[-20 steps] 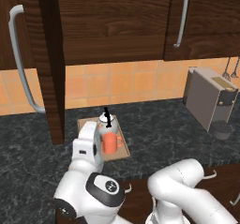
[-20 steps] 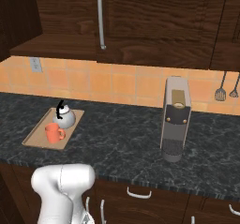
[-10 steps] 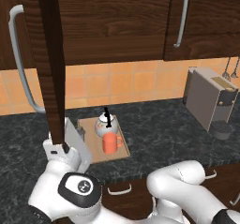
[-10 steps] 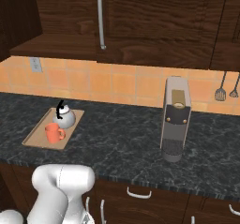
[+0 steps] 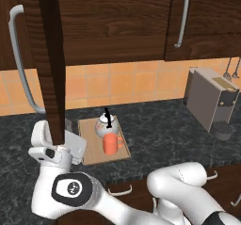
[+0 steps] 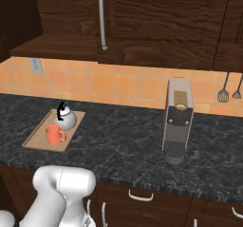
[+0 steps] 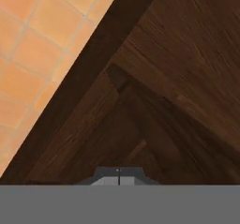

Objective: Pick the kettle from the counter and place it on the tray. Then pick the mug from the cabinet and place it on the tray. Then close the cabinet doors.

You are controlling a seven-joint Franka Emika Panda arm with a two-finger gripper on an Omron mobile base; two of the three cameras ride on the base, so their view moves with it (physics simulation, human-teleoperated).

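The white kettle (image 5: 105, 124) (image 6: 65, 119) and the orange-red mug (image 5: 110, 144) (image 6: 54, 135) both stand on the light-wood tray (image 5: 89, 151) (image 6: 35, 140) on the dark counter (image 5: 155, 134). The cabinet's left door (image 5: 51, 64) stands open, seen almost edge-on, with its curved bar handle (image 5: 19, 61) on the left. The right door (image 5: 117, 26) (image 6: 156, 22) is closed. My white hand (image 5: 47, 144) sits right under the open door's lower edge, left of the tray. In the hand view my gripper (image 7: 118, 171) is shut on nothing, facing dark wood (image 7: 178, 78) and orange tiles (image 7: 33, 45).
A grey coffee machine (image 5: 209, 101) (image 6: 178, 119) stands on the counter to the right. Utensils (image 6: 224, 94) hang on the tiled wall beyond it. The cabinet's inner shelf (image 6: 52, 45) shows at upper left. Drawer fronts with handles (image 6: 142, 196) run below the counter.
My arm has swung left and the hand has come up from in front of the tray to the open door's lower edge. Kettle, mug and tray have stayed put.
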